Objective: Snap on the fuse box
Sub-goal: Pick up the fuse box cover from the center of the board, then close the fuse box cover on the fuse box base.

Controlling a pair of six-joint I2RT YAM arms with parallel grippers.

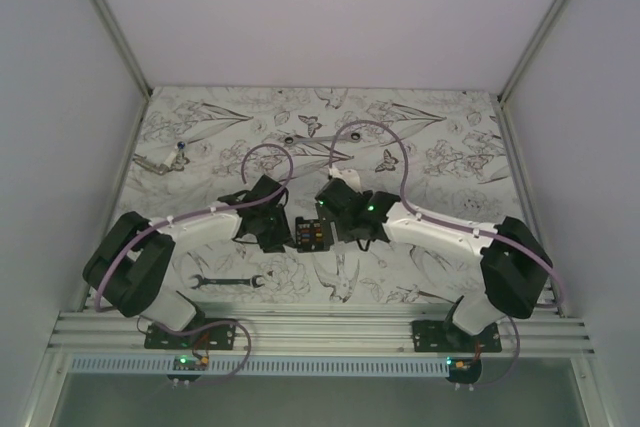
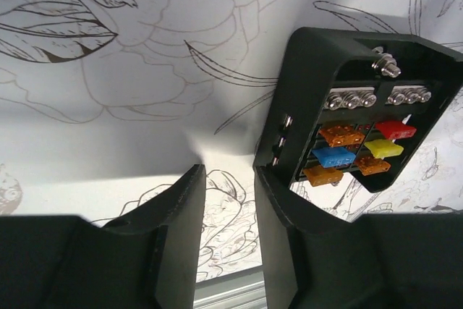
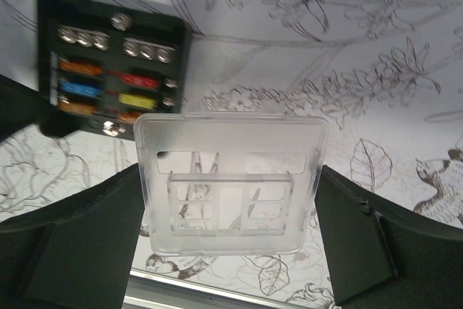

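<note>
The fuse box [image 1: 311, 233] lies at the centre of the bench [image 1: 440, 147] (coloured fuses facing up). At its 9 o'clock the left end effector [image 2: 228, 177] is released, its narrow gap bare. At 3 o'clock the right end effector [image 3: 230, 197] is grasping a clear cover [image 3: 233, 142].
</note>
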